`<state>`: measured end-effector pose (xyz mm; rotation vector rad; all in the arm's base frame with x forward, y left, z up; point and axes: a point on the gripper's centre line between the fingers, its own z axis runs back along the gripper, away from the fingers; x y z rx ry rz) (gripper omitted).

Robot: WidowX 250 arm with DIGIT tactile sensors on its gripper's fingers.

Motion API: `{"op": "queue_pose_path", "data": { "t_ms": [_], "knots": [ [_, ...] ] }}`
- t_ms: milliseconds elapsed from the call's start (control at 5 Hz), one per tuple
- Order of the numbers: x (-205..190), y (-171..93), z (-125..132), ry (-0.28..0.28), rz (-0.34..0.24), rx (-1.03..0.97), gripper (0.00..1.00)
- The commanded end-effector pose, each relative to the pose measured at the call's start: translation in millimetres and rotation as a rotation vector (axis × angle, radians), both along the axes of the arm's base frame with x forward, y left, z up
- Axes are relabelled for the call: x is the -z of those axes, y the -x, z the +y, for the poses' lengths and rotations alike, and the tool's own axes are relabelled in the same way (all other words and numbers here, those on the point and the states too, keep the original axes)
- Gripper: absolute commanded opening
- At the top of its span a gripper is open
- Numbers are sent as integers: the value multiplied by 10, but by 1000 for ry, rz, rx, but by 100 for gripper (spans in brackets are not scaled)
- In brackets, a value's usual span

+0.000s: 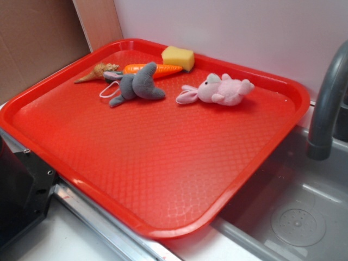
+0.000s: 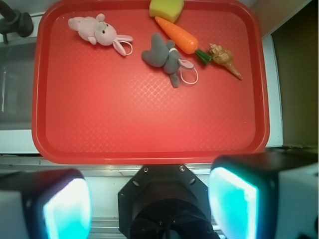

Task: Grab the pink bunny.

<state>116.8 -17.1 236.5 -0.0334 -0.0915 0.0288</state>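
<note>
The pink bunny (image 1: 220, 89) lies on its side at the far right of the red tray (image 1: 163, 231), ears toward the grey plush. From the wrist camera the pink bunny (image 2: 97, 31) is at the top left, far from my gripper (image 2: 149, 204). The gripper hangs high above the tray's (image 2: 149, 157) near rim, over the robot base. Its two cyan pads (image 2: 67, 209) stand wide apart with nothing between them. The gripper itself is out of the exterior view.
A grey plush (image 2: 162, 54) with a white loop, an orange carrot (image 2: 177, 34), a yellow sponge (image 2: 166, 7) and a tan shell-like toy (image 2: 225, 59) sit along the tray's far side. A grey faucet (image 1: 326, 103) and sink (image 1: 293, 217) lie beside the bunny's end.
</note>
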Motion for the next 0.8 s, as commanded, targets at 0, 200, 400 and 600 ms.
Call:
{"op": "queue_pose_path", "data": {
  "t_ms": [0,200,400,600],
  "knots": [
    [0,0,0,0,0,0,100],
    [36,-31,-13,-37,-63,20,100],
    [121,-196,-71,-84,-115,82,100],
    [289,-504,-172,-3,-211,265,100]
  ]
}}
